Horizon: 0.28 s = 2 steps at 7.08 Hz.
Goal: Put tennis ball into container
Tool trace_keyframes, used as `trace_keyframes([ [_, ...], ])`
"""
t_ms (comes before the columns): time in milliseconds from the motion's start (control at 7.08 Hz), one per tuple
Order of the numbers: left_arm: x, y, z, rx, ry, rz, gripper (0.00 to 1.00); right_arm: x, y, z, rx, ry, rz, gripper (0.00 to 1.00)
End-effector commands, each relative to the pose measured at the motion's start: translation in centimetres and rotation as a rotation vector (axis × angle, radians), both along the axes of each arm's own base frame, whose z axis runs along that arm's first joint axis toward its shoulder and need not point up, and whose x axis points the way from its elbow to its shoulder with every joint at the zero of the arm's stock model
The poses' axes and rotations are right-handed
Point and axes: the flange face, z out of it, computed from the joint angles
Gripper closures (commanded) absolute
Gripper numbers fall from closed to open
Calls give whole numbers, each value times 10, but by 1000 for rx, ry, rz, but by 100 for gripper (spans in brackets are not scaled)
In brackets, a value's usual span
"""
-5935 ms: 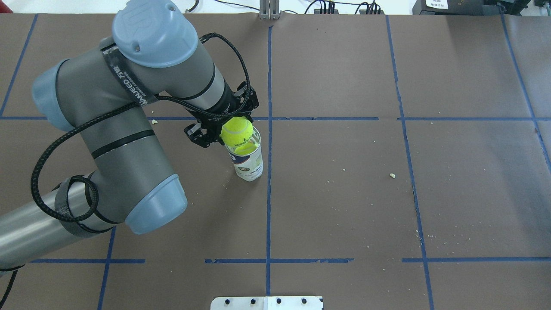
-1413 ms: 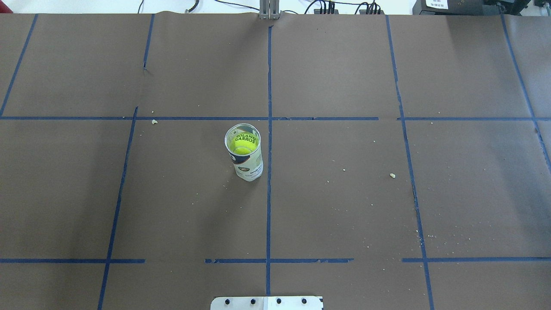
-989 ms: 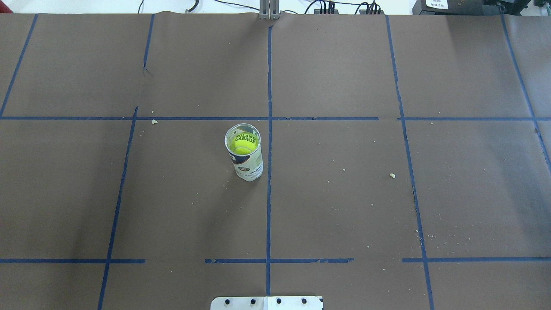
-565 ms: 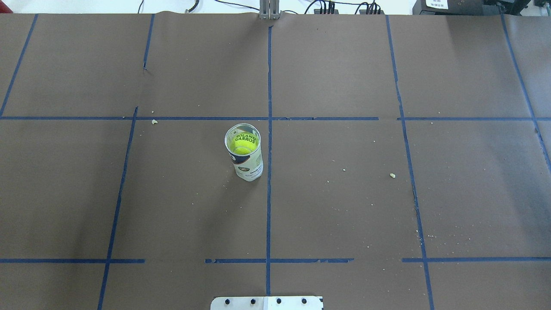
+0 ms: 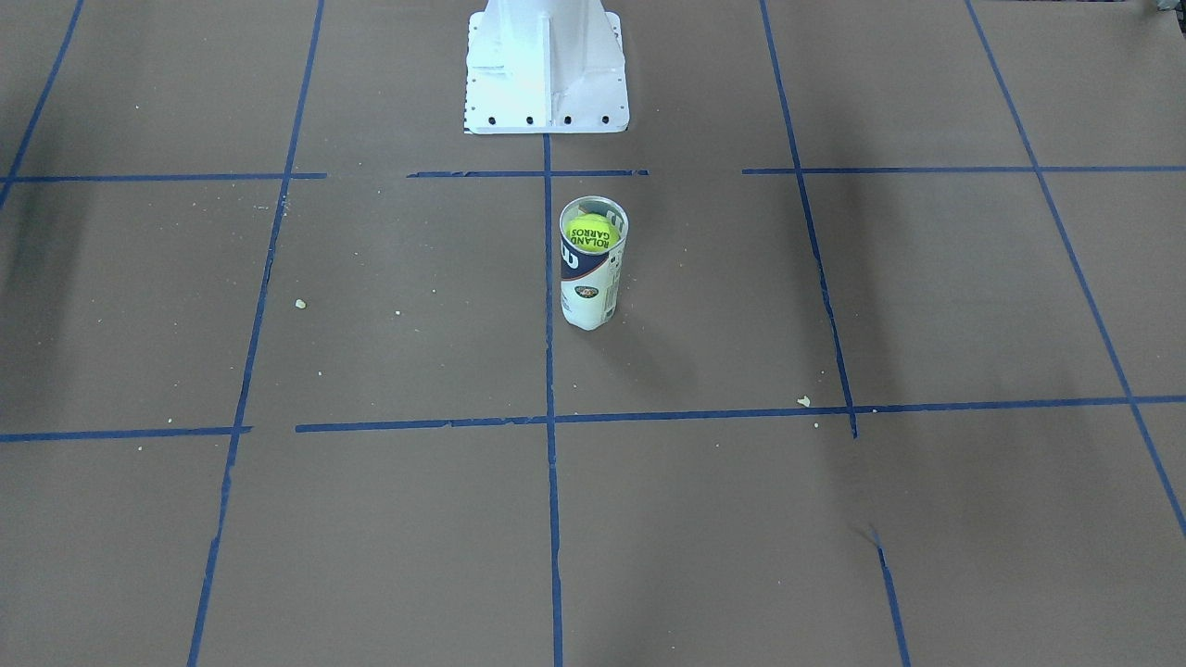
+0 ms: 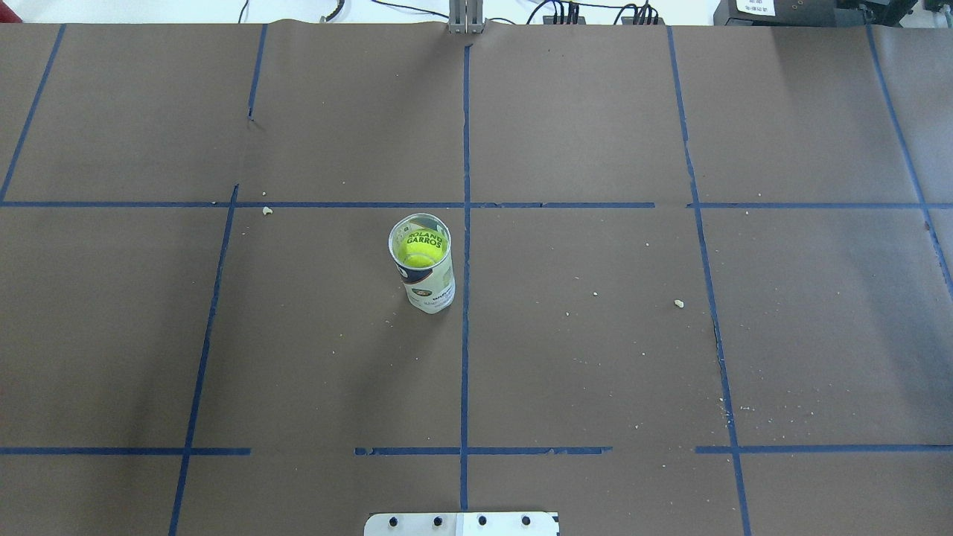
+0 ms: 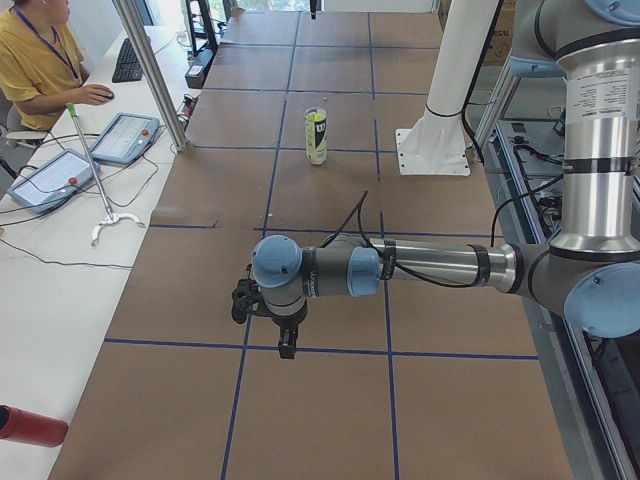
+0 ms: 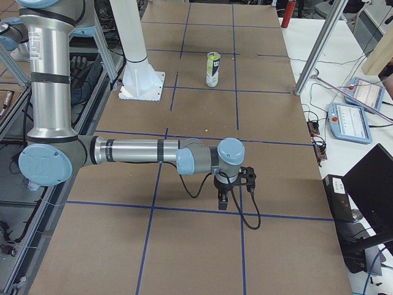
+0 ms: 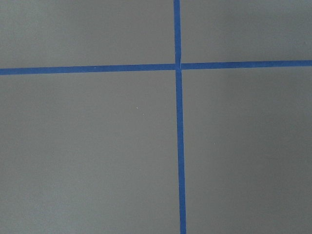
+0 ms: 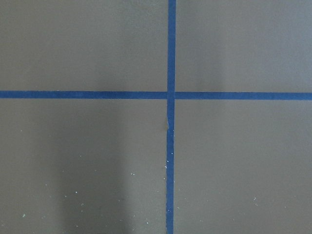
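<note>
Tennis ball point(image 6: 420, 251), fuzzy yellow-green with black ROLAND GARROS lettering: sits inside the clear plastic tube container point(image 6: 430, 292) with white and navy label, just below its open rim. The tube stands upright on the brown paper-covered bench point(image 6: 595, 357), just left of the centre blue tape line point(image 6: 465, 372). Left fingers point(image 7: 286, 345) and right fingers point(image 8: 222, 201) hang over bench well apart from the tube; cannot tell how far either pair is parted.

Brown paper covers the table point(image 6: 595, 357), gridded with blue tape point(image 6: 465, 357). Two lines cross directly below the left gripper point(image 7: 284, 347). Outboard of it stands a white desk point(image 7: 50, 320) carrying tablets point(image 7: 125, 138).
</note>
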Motion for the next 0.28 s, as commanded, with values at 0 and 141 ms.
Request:
trace_keyframes([
  [0, 0, -1, 0, -1, -2, 0, 0, 0, 0, 0, 0, 0, 0, 0],
  [141, 0, -4, -2, 2, -2, 0, 0, 0, 0, 0, 0, 0, 0, 0],
])
